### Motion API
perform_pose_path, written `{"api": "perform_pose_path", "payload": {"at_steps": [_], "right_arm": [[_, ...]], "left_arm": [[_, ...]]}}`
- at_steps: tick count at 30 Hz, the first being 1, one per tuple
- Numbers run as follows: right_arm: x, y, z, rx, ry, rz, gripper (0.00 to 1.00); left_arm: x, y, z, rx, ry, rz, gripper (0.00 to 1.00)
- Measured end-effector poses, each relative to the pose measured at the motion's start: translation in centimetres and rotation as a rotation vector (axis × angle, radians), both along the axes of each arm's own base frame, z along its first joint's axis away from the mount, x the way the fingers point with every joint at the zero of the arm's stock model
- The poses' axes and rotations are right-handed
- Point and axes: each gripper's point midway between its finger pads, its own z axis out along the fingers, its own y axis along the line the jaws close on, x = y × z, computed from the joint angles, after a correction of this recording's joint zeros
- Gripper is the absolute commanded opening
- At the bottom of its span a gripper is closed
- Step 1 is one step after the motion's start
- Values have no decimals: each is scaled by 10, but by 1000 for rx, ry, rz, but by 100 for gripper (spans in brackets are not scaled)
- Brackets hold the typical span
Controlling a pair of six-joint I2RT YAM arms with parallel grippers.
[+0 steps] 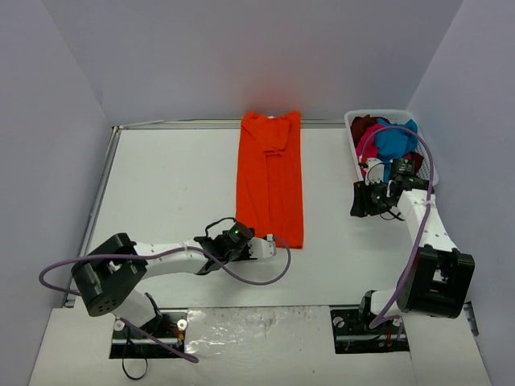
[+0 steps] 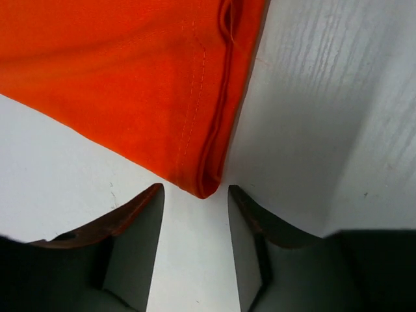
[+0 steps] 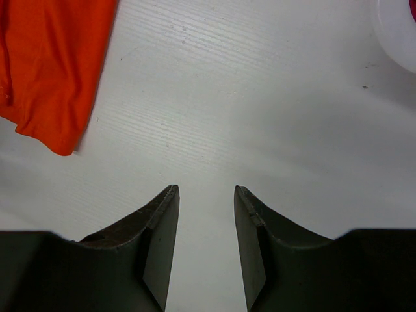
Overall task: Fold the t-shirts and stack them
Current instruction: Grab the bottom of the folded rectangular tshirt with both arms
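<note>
A bright orange t-shirt (image 1: 270,177) lies folded into a long narrow strip on the white table, collar end at the far edge. My left gripper (image 1: 273,244) is open and low at the strip's near left corner. In the left wrist view that folded corner (image 2: 207,185) sits just ahead of the gap between the fingertips, ungripped. My right gripper (image 1: 358,201) is open and empty over bare table beside the basket; its wrist view shows the orange shirt (image 3: 52,71) at upper left. Teal-blue (image 1: 396,143), magenta-pink (image 1: 372,146) and dark red (image 1: 364,125) shirts lie bunched in the basket.
The white plastic basket (image 1: 378,113) stands at the far right corner; its rim (image 3: 400,39) shows in the right wrist view. Grey walls enclose the table on three sides. Purple cables loop off both arms.
</note>
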Motion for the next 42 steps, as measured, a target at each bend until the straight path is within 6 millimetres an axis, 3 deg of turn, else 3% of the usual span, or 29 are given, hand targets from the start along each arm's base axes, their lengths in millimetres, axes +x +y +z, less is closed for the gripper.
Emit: {"api": "perform_pose_path", "payload": {"at_steps": [5,22,26,27,30,42], "right_arm": [[0,0,0,0,-1,0,36],[0,0,0,-1,-2,0,36],[0,0,0,-2,-2,0,36],[0,0,0,-2,-1,0,36],[0,0,0,-2,-1,0,36],[0,4,0,8,-3,16,36]], "left_arm": [[3,-2,-3,12,1,2,31],[6,-6,-3,24,2,-4,34],[6,-7,-5,37,16,-7,25],[6,-7,-6,42,20,-8,15],[4,-7,-10,60,39,-18,3],[-7,-13,-10,68,134,-75,2]]}}
